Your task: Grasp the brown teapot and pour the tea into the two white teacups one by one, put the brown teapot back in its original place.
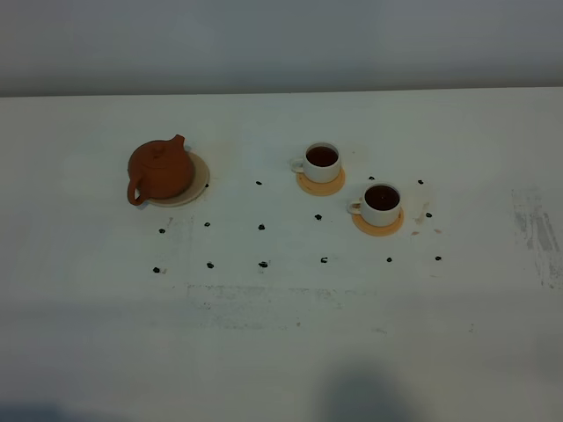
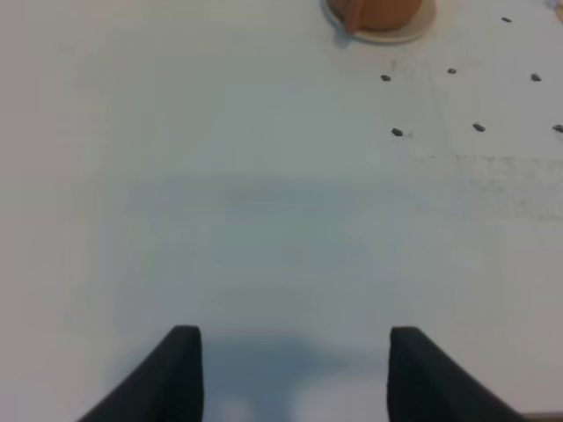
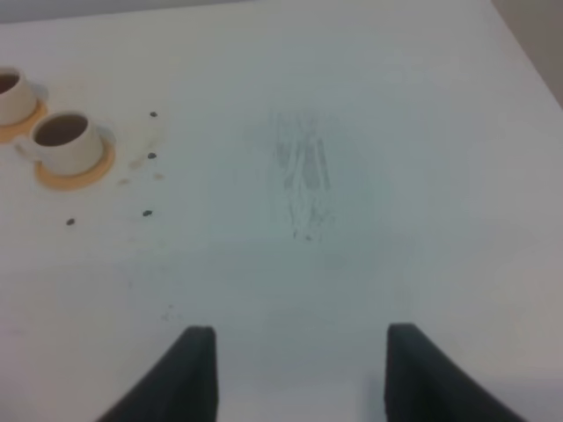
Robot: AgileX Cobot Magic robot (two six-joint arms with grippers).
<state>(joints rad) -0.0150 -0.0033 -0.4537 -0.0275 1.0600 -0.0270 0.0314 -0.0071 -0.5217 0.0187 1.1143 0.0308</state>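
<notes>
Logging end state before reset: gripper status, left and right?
Left gripper: open, holding nothing, over bare table.
Right gripper: open, holding nothing, apart from the cups.

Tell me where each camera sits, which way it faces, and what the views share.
Exterior high: above the table, looking down at brown teapot and both filled teacups; no arm shows.
Left wrist: behind the open left hand, facing bare table; shares the teapot.
Right wrist: behind the open right hand; shares the teacups.
</notes>
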